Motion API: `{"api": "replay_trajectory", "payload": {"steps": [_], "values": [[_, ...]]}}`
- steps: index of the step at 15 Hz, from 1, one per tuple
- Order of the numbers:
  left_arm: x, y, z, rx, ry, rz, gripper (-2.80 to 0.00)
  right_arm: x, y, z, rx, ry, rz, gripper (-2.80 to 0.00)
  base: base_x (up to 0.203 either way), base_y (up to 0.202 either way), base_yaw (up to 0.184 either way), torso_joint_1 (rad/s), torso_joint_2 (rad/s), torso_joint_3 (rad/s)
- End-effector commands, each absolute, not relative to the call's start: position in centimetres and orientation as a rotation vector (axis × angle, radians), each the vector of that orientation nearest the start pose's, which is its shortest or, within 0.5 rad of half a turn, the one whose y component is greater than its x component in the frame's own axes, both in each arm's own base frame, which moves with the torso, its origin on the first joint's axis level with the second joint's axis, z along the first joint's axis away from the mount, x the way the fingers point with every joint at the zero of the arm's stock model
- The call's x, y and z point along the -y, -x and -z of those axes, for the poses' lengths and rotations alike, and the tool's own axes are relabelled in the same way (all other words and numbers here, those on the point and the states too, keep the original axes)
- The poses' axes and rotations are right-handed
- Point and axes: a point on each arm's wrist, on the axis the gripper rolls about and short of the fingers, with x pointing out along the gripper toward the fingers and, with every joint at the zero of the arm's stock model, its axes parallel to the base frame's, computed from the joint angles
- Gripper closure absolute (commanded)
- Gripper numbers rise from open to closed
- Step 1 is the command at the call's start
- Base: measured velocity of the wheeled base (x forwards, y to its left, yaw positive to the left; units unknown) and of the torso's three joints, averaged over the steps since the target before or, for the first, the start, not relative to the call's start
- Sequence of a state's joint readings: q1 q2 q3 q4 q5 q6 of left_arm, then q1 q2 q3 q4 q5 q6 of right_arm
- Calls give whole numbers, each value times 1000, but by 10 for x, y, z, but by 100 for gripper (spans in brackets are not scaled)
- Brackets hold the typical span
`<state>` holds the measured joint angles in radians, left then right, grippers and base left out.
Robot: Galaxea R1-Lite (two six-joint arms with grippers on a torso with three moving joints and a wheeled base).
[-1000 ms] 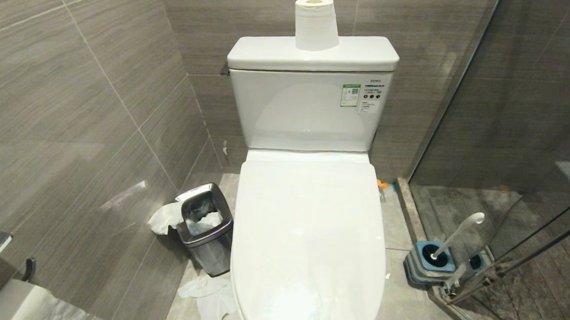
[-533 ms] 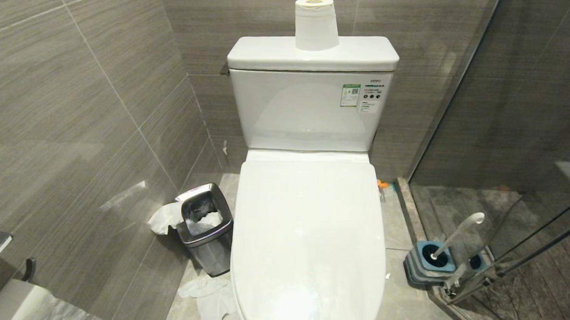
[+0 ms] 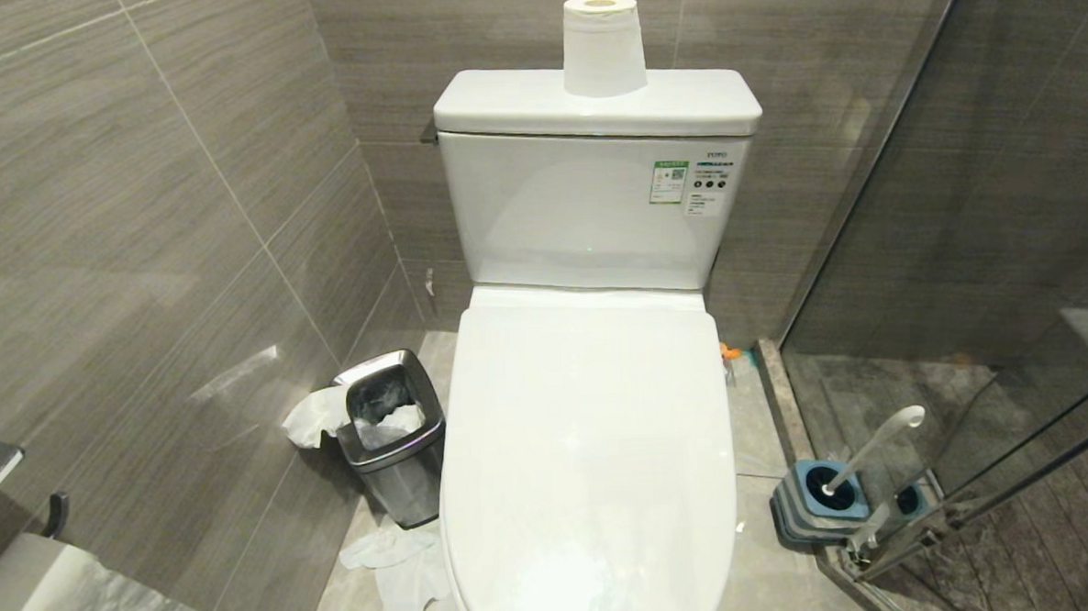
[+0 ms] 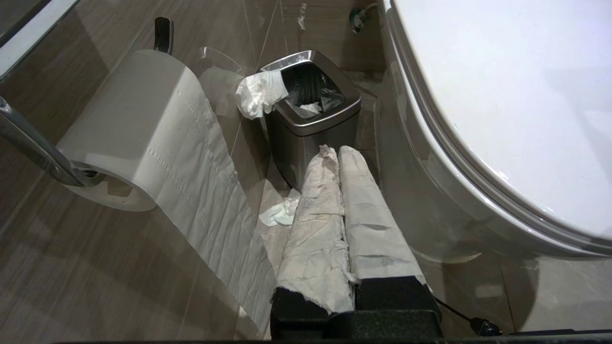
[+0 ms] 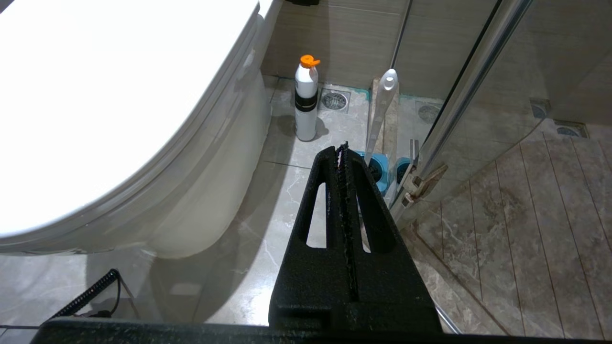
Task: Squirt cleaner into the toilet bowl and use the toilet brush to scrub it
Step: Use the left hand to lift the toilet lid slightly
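Note:
The white toilet bowl (image 3: 587, 450) fills the middle of the head view with its lid down, so the inside is hidden. The cleaner (image 5: 306, 98), a white bottle with a dark band and orange cap, stands on the floor beside the toilet's right side. The toilet brush (image 3: 872, 447) leans in its blue holder (image 3: 814, 505) by the glass door. Neither arm shows in the head view. My left gripper (image 4: 337, 150), its fingers wrapped in white tape, hangs shut and empty left of the toilet. My right gripper (image 5: 342, 147) hangs shut and empty near the brush handle (image 5: 382, 110).
A steel bin (image 3: 394, 436) with tissue stands left of the toilet, and crumpled paper (image 3: 399, 564) lies on the floor. A paper roll (image 3: 602, 46) sits on the tank. A wall roll (image 4: 143, 138) hangs at the left. The glass shower door (image 3: 967, 324) closes the right side.

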<state>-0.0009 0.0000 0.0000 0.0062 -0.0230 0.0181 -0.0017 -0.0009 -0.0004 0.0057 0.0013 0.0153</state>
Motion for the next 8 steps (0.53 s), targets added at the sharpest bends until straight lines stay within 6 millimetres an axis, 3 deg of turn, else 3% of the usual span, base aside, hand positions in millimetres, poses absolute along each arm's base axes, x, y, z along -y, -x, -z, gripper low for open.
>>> {"api": "replay_trajectory", "payload": {"steps": [1, 8], "values": [[0, 23, -74, -7, -18, 25, 0, 0, 23, -75, -6, -15, -1, 0, 0, 0, 0, 0, 0, 0], [0, 23, -74, -7, -18, 25, 0, 0, 23, -75, -6, -15, 0, 0, 0, 0, 0, 0, 0, 0]]}}
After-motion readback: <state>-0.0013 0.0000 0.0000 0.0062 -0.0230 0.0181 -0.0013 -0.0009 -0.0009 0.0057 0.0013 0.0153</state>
